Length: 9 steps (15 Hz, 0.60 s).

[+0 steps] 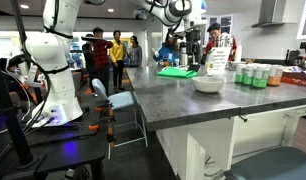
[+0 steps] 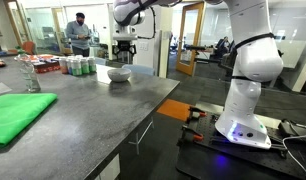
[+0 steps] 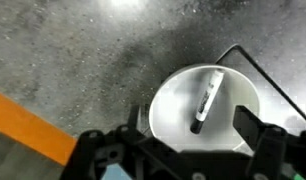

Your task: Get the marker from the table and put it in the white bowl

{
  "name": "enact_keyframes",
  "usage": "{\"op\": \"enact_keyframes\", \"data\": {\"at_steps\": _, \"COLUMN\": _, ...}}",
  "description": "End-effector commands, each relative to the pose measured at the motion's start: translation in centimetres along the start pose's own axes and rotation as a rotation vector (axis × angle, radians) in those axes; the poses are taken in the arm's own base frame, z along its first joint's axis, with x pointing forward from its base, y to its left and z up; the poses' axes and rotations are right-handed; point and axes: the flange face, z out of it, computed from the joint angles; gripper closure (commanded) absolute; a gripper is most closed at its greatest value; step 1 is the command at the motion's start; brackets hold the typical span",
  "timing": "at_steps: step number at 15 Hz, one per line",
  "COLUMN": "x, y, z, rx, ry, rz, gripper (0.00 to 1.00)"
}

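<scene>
In the wrist view the marker, a thin stick with a white barrel and one black end, lies inside the white bowl on the dark grey table. My gripper hangs open and empty directly above the bowl, its dark fingers on either side of the marker without touching it. In both exterior views the white bowl stands on the table with my gripper above it. The marker is too small to see there.
Green-labelled cans stand by the bowl. A green cloth lies on the table. A black cable runs past the bowl. People stand beyond the table. My white arm stands on a low black cart.
</scene>
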Motion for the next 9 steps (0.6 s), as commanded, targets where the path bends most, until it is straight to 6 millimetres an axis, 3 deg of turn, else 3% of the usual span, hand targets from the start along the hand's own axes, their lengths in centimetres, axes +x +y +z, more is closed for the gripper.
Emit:
{"op": "enact_keyframes", "data": {"at_steps": 1, "x": -3.2, "y": 2.5, "z": -2.6, "rx": -0.035, "ry": 0.046, "rz": -0.095, "gripper": 0.0}}
{"op": "enact_keyframes", "data": {"at_steps": 5, "x": -8.0, "y": 4.4, "z": -4.9, "rx": -0.033, "ry": 0.124, "rz": -0.232, "gripper": 0.0}}
{"op": "enact_keyframes", "data": {"at_steps": 9, "x": -11.8, "y": 6.4, "z": -5.4, "rx": -0.049, "ry": 0.106, "rz": -0.311, "gripper": 0.0}}
